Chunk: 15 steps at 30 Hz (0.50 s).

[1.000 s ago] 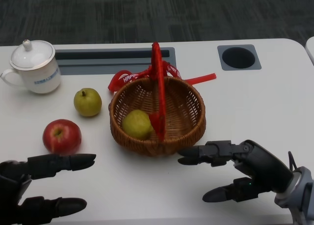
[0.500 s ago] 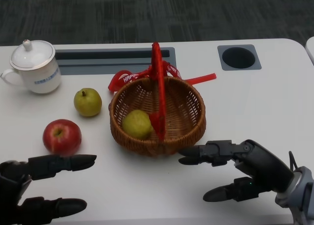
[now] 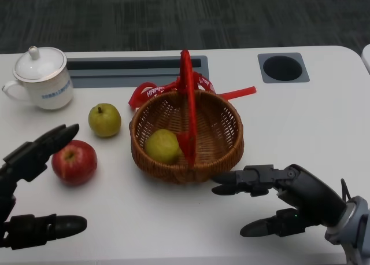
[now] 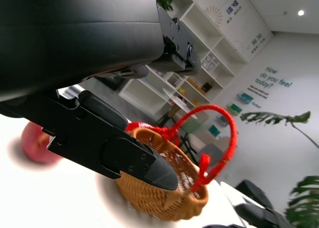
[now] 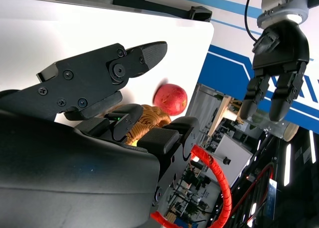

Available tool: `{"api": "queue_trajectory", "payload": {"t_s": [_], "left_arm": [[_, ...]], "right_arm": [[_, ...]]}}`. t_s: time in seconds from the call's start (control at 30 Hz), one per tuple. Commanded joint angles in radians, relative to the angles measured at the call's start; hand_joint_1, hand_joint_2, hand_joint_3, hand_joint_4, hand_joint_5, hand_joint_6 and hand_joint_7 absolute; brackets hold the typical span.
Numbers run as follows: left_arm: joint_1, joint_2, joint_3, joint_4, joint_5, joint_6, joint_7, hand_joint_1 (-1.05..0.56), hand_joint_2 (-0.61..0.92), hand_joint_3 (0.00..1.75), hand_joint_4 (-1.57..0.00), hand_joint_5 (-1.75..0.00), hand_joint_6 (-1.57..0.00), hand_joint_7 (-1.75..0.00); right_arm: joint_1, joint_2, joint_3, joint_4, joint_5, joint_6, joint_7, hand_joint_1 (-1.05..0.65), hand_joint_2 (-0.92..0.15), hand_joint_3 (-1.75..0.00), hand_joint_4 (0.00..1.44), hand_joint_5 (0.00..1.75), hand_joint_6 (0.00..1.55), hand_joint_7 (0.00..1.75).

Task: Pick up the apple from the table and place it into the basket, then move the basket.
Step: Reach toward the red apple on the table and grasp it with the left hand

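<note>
The left hand (image 3: 26, 187) moves well above the white table (image 3: 300, 126), fingers spread wide and holding nothing. Its upper fingers (image 3: 49, 143) reach toward the red apple (image 3: 74, 162), their tips higher than the fruit; they do not touch it. The one red apple sits on the table, round with no real long axis, its stem dimple facing up. Beyond the apple lies a yellow-green pear (image 3: 104, 120), stem up, and farther out a white lidded mug (image 3: 40, 78).

The right hand (image 3: 289, 198) is also empty, its fingers apart, its upper finger pointing at the near rim of the wicker basket (image 3: 215, 155) (just short of contact). The one basket stands upright beyond that hand, its red handle (image 3: 186, 91) arching front to back. Inside lies a second pear (image 3: 162, 146), making two pears in all.
</note>
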Motion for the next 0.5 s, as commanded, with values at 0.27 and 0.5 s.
{"api": "queue_trajectory", "payload": {"t_s": [0.27, 0.5], "left_arm": [[-0.159, 0.088, -0.029, 0.256, 0.159, 0.072, 0.174, -0.77, 0.82, 0.0, -0.12, -0.01, -0.16, 0.0], [-0.346, 0.114, -0.125, 0.552, 0.235, 0.091, 0.291, -0.74, 0.81, 0.0, -0.22, -0.03, -0.23, -0.02]], "right_arm": [[-0.015, -0.022, -0.018, 0.019, 0.005, -0.008, 0.005, -0.41, -0.8, 0.0, 0.72, 0.0, 0.59, 0.0], [-0.01, -0.024, -0.018, 0.014, 0.013, -0.013, 0.014, -0.41, -0.8, 0.0, 0.73, 0.0, 0.59, 0.0]]}}
